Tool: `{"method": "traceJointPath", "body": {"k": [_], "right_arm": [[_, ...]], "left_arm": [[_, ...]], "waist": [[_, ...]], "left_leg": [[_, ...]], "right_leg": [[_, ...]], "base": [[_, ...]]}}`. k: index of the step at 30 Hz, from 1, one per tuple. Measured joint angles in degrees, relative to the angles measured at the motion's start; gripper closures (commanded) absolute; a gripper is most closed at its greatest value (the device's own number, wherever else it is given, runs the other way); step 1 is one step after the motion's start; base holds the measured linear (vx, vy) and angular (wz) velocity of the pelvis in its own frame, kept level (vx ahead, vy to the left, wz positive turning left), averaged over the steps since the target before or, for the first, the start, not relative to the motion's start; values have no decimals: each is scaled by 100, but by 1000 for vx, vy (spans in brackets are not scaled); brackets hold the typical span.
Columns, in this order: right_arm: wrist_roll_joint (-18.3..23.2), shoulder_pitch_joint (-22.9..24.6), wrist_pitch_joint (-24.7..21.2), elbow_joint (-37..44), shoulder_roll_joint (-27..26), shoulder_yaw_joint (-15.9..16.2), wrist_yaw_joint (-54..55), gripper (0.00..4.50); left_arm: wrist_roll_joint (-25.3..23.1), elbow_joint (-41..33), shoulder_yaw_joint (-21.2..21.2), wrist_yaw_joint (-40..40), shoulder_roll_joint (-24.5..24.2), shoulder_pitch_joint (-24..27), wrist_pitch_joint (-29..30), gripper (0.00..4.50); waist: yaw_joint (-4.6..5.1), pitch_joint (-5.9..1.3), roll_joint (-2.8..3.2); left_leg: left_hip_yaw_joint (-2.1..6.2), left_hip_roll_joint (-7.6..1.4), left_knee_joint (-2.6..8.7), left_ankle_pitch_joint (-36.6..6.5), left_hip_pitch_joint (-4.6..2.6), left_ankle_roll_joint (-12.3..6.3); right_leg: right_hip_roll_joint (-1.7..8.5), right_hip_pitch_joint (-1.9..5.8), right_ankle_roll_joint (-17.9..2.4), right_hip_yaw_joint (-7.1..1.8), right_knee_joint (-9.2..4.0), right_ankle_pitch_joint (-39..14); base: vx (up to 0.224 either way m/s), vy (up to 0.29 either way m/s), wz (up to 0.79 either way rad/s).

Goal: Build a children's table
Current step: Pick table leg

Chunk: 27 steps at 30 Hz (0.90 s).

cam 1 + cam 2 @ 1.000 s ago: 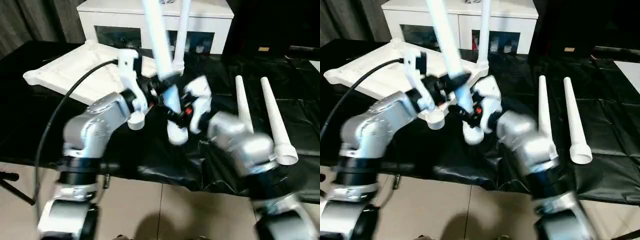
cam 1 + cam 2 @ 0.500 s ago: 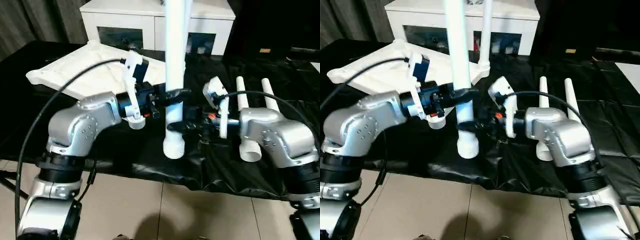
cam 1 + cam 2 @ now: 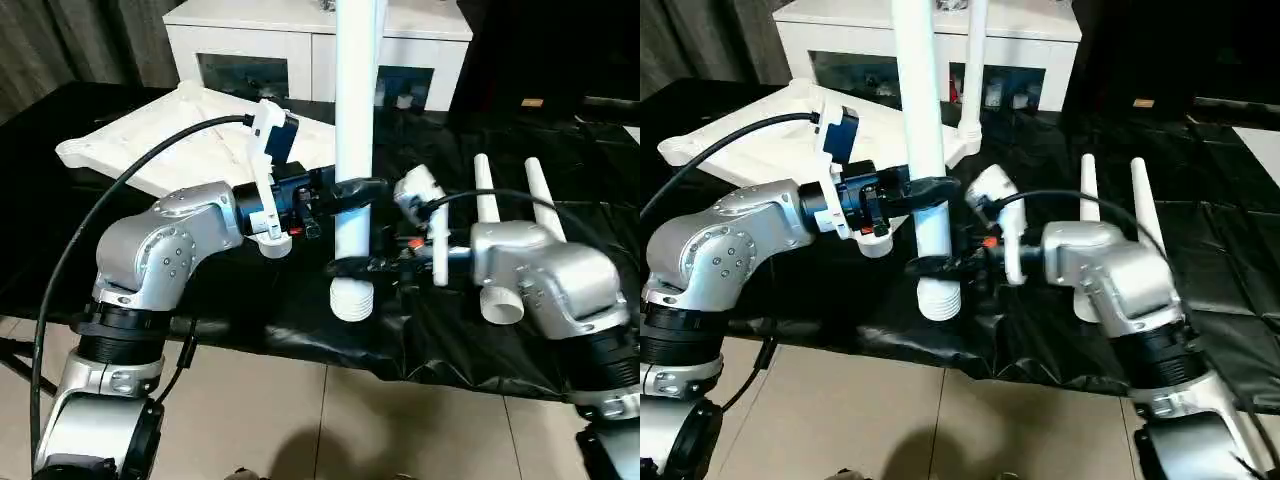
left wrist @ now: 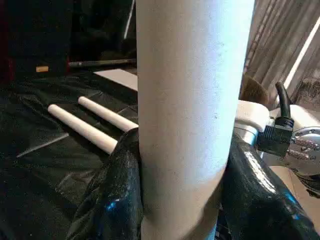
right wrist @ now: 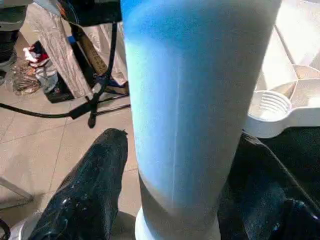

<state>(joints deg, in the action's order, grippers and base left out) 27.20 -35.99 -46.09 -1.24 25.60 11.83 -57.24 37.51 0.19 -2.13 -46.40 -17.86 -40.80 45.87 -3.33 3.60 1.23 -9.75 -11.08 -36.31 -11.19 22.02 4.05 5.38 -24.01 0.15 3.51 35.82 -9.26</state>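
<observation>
Left gripper (image 3: 352, 190) clamped round upright white leg (image 3: 355, 110), right gripper (image 3: 352, 266) pinching it lower, above threaded end | ribbed white plastic tabletop (image 3: 165, 140) upside down on black sheet (image 3: 590, 215), one leg (image 3: 973, 60) seated in corner socket | two tapered tubes (image 3: 510, 215) lying loose, unfitted

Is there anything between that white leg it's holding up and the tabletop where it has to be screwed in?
Nothing visible blocks it. Both grippers, left and right, clamp the upright leg in front of the tabletop, whose near corner socket lies open beside it.
</observation>
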Motion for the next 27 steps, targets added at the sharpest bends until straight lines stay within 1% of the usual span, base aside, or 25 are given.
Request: {"method": "traceJointPath", "body": {"k": [1, 2, 4, 6, 8, 10, 11, 12, 13, 21, 22, 23, 25, 26, 27], "right_arm": [[0, 0, 0, 0, 0, 1, -9, 147], [-2, 0, 0, 0, 0, 2, -17, 173], [-3, 0, 0, 0, 1, 8, -21, 173], [-6, 0, 0, 1, 4, 12, -23, 185], [-9, 2, 0, 7, 24, 37, -30, 210], [-12, 5, -1, 9, 46, 42, -36, 221], [-15, 6, -1, 18, 55, 46, -46, 242], [-19, 9, -3, 30, 61, 50, -51, 242], [-23, 16, -4, 44, 65, 51, -53, 258], [-13, 38, -72, 65, 88, 41, -54, 267], [-13, 40, -72, 61, 86, 37, -48, 267], [-17, 42, -76, 45, 72, 15, -14, 267], [-36, 45, -75, 5, 5, -8, 87, 267], [-62, 46, -72, -35, -50, -10, 189, 267], [-73, 45, -61, -86, -99, -24, 265, 267]], "left_arm": [[0, 0, 0, -13, 0, 0, 0, 267], [0, 0, 0, -21, -1, 0, 0, 267], [0, 0, 0, -29, -5, 0, 0, 267], [0, 0, 0, -33, -10, 0, 0, 267], [0, 0, 0, -42, -10, 0, 0, 267], [1, 0, -3, -84, -9, 0, 2, 267], [2, 0, -4, -91, -9, 0, 3, 267], [2, 0, -5, -95, -7, 0, 5, 267], [2, 0, -7, -98, -6, 0, 6, 267], [-12, 12, -34, -20, 40, 0, 19, 267], [-12, 16, -33, 2, 51, 0, 19, 211], [-10, 64, -7, 71, 107, -14, 11, 197], [-5, 167, 123, 233, 183, -81, 10, 191], [11, 241, 222, 324, 215, -164, 10, 162], [27, 256, 287, 375, 215, -209, 10, 162]], "waist": [[-1, 0, 0], [0, 0, 0], [-1, 0, 0], [0, 0, 0], [-1, 0, 0], [0, 0, 0], [0, 0, 0], [0, 0, 0], [0, 0, 0], [-1, 0, 0], [-1, 0, 0], [-1, 0, 0], [-1, 0, 0], [-1, 0, 0], [4, 0, 0]], "left_leg": [[0, 0, 0, 0, 0, 0], [0, 0, 0, 0, 0, 0], [0, 0, 0, 0, 0, 0], [0, 0, 0, 0, 0, 0], [0, 0, 0, 0, 0, 0], [0, 0, 0, 0, 0, 0], [0, 0, 0, 0, 0, 0], [0, 0, 0, 0, 0, 0], [0, 0, 0, 0, 0, 0], [1, 0, 0, 0, 0, 0], [1, 0, 0, 0, 0, 0], [0, 0, 0, 0, -1, 0], [0, 0, 0, 0, 0, 0], [1, 0, 0, 0, 0, 0], [2, 0, 0, 0, -1, 0]], "right_leg": [[0, 0, 0, 0, 0, 0], [0, 0, 0, 0, 0, 0], [0, 0, 0, 0, 0, 0], [0, 0, 0, 0, 1, 0], [0, 0, 0, 0, 1, 0], [0, 0, 0, 0, 0, 0], [0, 0, 0, 0, 1, 0], [0, 0, 0, 0, 1, 0], [0, 0, 0, 0, 1, 0], [0, 0, 0, 0, 1, 0], [0, 0, 0, 0, 1, 0], [0, 1, 0, 0, 1, 0], [0, 0, 0, 1, 2, 0], [-1, 0, -1, 1, 2, 1], [-1, 0, -1, 1, 2, 1]], "base": [[0, 0, 0], [0, 0, 0], [0, 0, 0], [0, 0, 0], [0, 0, 0], [0, 0, 0], [0, 0, 0], [0, 0, 0], [0, 0, 0], [0, 0, 0], [0, 0, 0], [0, 0, 0], [0, 0, 0], [0, 0, 0], [0, 0, 0]]}}
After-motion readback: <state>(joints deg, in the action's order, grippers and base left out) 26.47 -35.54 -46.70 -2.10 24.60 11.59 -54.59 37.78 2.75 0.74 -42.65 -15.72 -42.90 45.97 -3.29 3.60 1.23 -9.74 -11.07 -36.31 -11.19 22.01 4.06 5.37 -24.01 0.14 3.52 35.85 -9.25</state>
